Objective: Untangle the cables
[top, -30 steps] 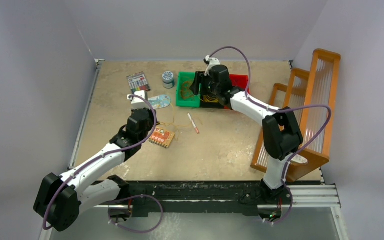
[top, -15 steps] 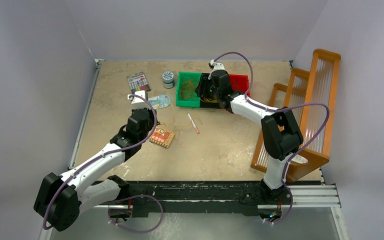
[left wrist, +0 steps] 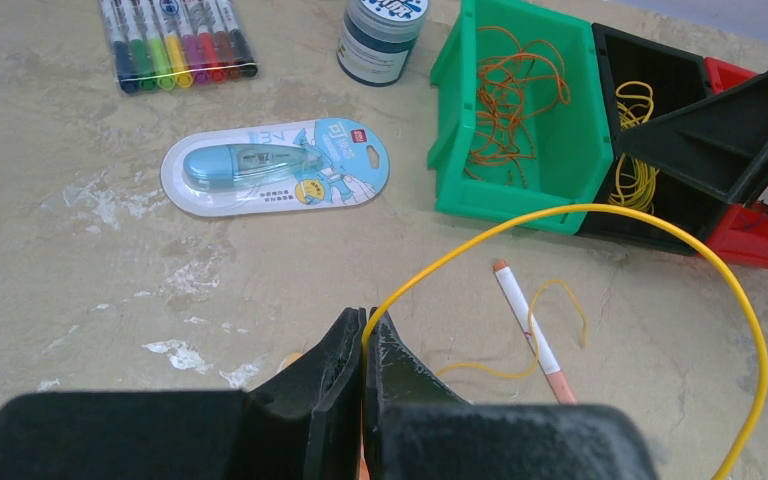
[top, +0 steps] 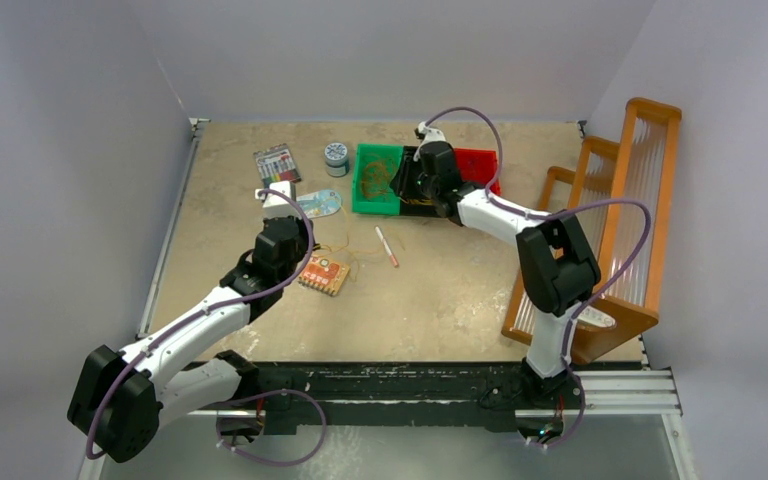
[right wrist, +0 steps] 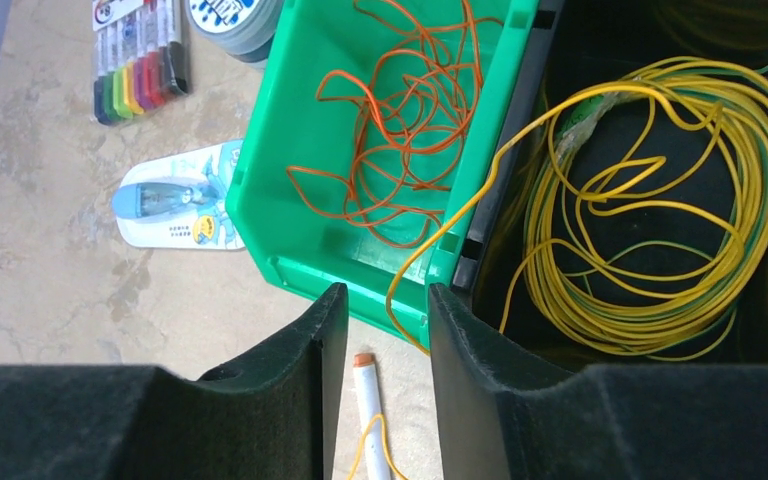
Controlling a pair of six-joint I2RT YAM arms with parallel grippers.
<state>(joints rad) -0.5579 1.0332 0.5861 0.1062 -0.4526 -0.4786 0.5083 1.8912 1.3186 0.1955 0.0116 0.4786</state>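
Left wrist view gives us the yellow cable (left wrist: 580, 207) most clearly. It rises from the left gripper (left wrist: 364, 328), whose jaws are pressed together on it, makes a wide arc above the tabletop (left wrist: 80, 260) and leaves the picture at the lower right. Under this arc a pen (left wrist: 530, 330) lies on the tabletop.

More cables lie in bins at the far side. The orange cables (right wrist: 400, 110) lie loose in the green bin (right wrist: 290, 230), and the yellow coil (right wrist: 765, 180) lies in the black bin (right wrist: 600, 30) just beside it. One strand of this coil goes over the rim of the green bin and hangs down between the fingers of the right gripper (right wrist: 385, 320). These fingers stand apart, and we cannot tell if the strand touches them. A red bin (left wrist: 760, 240) sits on the other side of the black bin.

Left of the bins we see a small jar (left wrist: 380, 30), a pack of markers (left wrist: 175, 40) and a correction tape pack (left wrist: 275, 165). In the top view an orange pack of batteries lies just beside the left gripper, and a wooden rack (top: 620, 220) stands at the right edge of the tabletop.
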